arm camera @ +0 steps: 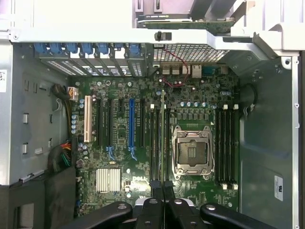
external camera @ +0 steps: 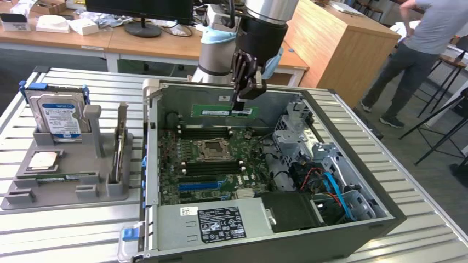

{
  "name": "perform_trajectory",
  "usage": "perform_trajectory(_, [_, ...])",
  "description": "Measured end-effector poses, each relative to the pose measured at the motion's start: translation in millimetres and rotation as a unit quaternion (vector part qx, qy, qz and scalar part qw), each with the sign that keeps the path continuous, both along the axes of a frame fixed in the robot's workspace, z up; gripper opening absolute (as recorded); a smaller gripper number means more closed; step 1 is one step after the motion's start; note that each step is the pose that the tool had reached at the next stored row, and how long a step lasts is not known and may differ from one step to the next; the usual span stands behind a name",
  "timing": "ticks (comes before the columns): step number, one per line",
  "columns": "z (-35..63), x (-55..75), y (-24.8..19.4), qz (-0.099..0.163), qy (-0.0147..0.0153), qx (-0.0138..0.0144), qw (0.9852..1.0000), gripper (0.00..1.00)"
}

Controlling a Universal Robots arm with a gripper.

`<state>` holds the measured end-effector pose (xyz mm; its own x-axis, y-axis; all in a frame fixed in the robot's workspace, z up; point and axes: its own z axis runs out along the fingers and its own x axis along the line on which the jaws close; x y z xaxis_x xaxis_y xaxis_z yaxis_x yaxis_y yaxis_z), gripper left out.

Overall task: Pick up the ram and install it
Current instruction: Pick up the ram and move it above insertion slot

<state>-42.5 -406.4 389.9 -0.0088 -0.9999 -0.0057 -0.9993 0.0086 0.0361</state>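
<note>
My gripper (external camera: pixel 240 107) hangs over the open computer case (external camera: pixel 150 164), shut on the ram (external camera: pixel 219 111), a long green stick held level by its upper edge. The stick sits above the back part of the motherboard (external camera: pixel 192 178), over the dark memory slots (external camera: pixel 208 133) behind the processor socket (external camera: pixel 212 148). In the wrist view the ram (arm camera: pixel 163 129) runs edge-on as a thin line from between the shut fingers (arm camera: pixel 153 187), lined up over the memory slots (arm camera: pixel 155 138) beside the socket (arm camera: pixel 192 151). More slots (arm camera: pixel 226 143) lie on the socket's other side.
On the exterior view's left a grey holder tray (external camera: pixel 22 197) carries a blue-labelled hard drive (external camera: pixel 60 116), a square silver chip (external camera: pixel 43 160) and an upright card (external camera: pixel 120 143). Drive cages and cables (external camera: pixel 321 170) crowd the case's right side. A person (external camera: pixel 420 49) stands far right.
</note>
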Motion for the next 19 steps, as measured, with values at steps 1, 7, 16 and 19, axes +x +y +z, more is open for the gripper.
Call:
perform_trajectory(1, [-1.7, 0.0, 0.0, 0.000, 0.0000, 0.0000, 1.0000, 0.11])
perform_trajectory(7, [-9.9, 0.0, 0.0, 0.000, 0.0000, -0.0001, 1.0000, 0.11])
perform_trajectory(16, [-19.6, 0.0, 0.0, 0.000, 0.0000, 0.0002, 1.0000, 0.11])
perform_trajectory(19, [-21.7, 0.0, 0.0, 0.000, 0.0000, 0.0004, 1.0000, 0.11])
